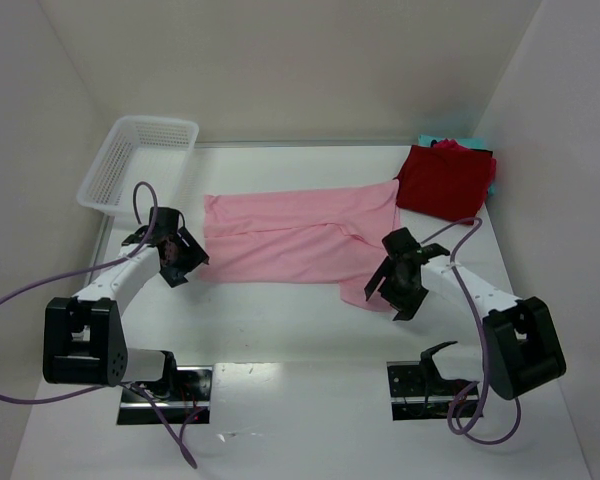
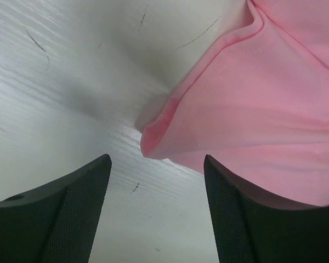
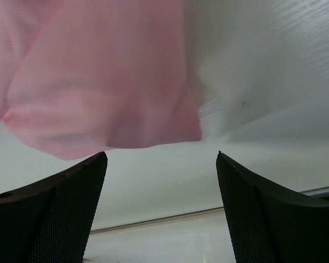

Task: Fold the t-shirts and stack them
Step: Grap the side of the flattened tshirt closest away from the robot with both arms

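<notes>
The left hand [image 1: 177,255] hovers with its fingers apart and empty, just beside the left edge of the light pink short-sleeved t-shirt [image 1: 300,235], which is partly folded on the white table [image 1: 300,340]. The right hand [image 1: 398,285], likewise spread and empty, is at that shirt's near right corner. A folded dark red t-shirt [image 1: 445,180] lies at the far right, with teal cloth [image 1: 427,140] showing at its far edge.

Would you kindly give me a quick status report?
Left claw, right claw open, empty. Pink tee partly folded. Red tee folded, far right. Basket far left, clear.
</notes>
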